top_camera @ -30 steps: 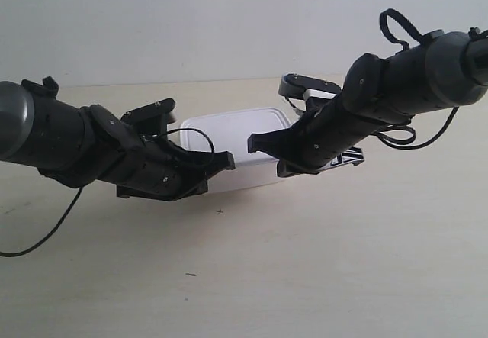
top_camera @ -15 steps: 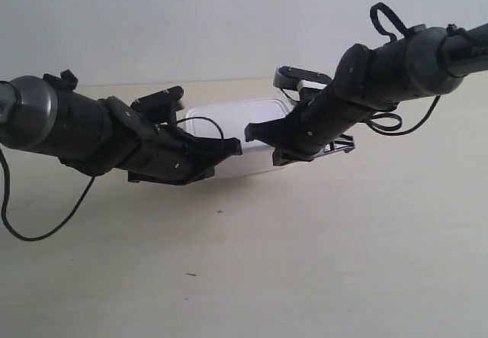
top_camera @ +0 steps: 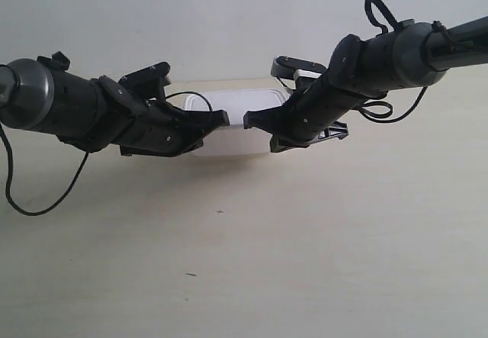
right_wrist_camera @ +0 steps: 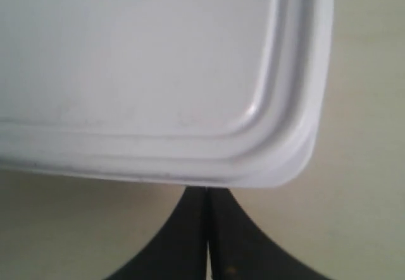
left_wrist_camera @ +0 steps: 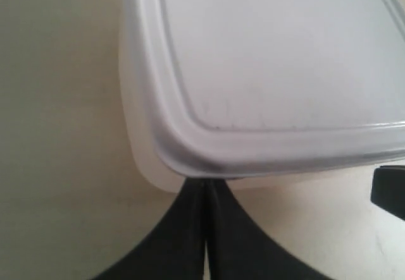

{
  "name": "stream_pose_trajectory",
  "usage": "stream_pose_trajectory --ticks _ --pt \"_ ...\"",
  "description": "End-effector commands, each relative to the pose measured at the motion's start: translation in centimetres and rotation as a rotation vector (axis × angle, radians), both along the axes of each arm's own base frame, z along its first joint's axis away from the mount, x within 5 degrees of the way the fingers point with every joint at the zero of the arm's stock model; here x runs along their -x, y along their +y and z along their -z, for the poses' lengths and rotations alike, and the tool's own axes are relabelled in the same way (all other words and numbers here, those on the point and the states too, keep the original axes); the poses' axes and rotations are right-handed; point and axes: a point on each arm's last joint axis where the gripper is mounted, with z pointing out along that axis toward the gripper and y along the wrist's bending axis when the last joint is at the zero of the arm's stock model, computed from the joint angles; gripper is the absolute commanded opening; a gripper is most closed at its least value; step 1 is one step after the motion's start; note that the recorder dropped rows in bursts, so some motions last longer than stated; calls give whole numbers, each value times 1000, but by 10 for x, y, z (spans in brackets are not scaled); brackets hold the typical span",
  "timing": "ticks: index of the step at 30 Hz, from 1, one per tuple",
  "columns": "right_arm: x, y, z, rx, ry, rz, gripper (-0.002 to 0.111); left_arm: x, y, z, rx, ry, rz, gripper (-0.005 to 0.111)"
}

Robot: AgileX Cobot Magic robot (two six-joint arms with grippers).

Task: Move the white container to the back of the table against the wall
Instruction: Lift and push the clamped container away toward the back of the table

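Note:
The white container [top_camera: 236, 101] sits on the table [top_camera: 305, 262] near the wall [top_camera: 229, 17], its rimmed lid facing up. The arm at the exterior view's left ends in my left gripper [top_camera: 221, 118], shut, with its tips against the container's near side. My right gripper [top_camera: 250, 118] is also shut and touches the same side. In the left wrist view the shut left gripper [left_wrist_camera: 205, 185] meets the container [left_wrist_camera: 278, 59] just under the lid rim. In the right wrist view the right gripper [right_wrist_camera: 207, 191] meets the container [right_wrist_camera: 139, 59] the same way.
A black cable [top_camera: 46, 193] hangs from the arm at the exterior view's left onto the table. More cable loops [top_camera: 385, 113] hang by the other arm. Tiny dark specks [top_camera: 219, 212] mark the bare wood in front.
Both arms have moved toward the wall, and the container has slid back with them. Both grippers stayed shut against its near side.

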Motion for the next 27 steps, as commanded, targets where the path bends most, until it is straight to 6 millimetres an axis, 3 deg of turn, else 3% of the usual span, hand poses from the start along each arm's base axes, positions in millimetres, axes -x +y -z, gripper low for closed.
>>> stream_pose_trajectory --ticks 1,9,27 --pt "-8 -1 -5 -2 -36 -2 0 -9 1 -11 -36 -67 20 0" --pt "-16 2 -12 -4 -71 -8 0 -23 0 1 -16 -33 35 0" --pt "-37 9 3 5 -94 -21 0 -41 -4 16 -48 -62 39 0"
